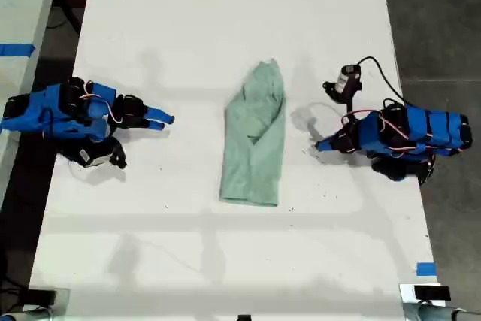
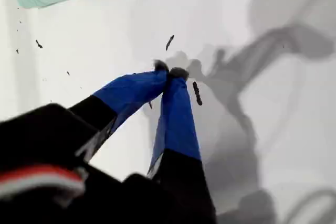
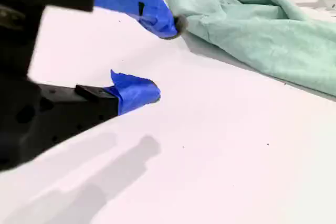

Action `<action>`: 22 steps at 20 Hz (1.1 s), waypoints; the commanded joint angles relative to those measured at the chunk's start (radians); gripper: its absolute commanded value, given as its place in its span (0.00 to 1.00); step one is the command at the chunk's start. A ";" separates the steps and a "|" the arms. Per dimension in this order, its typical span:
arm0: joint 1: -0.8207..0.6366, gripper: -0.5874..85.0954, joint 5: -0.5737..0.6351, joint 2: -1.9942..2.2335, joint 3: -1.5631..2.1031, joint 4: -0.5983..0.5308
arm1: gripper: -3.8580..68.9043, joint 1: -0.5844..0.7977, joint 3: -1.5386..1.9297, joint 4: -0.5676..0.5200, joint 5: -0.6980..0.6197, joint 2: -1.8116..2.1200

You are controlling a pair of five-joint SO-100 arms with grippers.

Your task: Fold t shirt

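White table (image 1: 225, 5); folded t shirt (image 1: 255, 137) atop

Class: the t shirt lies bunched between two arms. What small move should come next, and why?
Probably ease my second gripper forward to the near edge of the t shirt: its jaws stand open, empty, just short of the cloth, while my first gripper is shut and farther off.

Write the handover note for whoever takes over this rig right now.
My first hand: shut, empty, away from the t shirt.
My second hand: open, empty, close to the t shirt's edge; I cannot tell if it touches.
The t shirt lies mid-table between both arms, wrinkled.
Done: its sides look folded in to a narrow strip.
Left: probably a fold end to end.
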 commanded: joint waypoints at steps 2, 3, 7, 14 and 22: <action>-0.008 0.19 0.006 0.006 0.009 -0.003 | 0.07 0.002 0.054 0.005 -0.017 0.015; -0.031 0.19 -0.032 0.006 0.008 0.003 | 0.07 0.003 0.054 0.005 0.017 0.015; 0.028 0.20 -0.078 0.006 0.003 0.008 | 0.07 0.040 0.054 0.005 0.249 0.015; 0.012 0.15 -0.066 0.006 0.008 0.009 | 0.09 0.405 0.054 0.005 0.549 0.017; -0.012 0.06 -0.034 0.006 0.003 0.005 | 0.53 0.284 0.017 0.026 1.015 0.020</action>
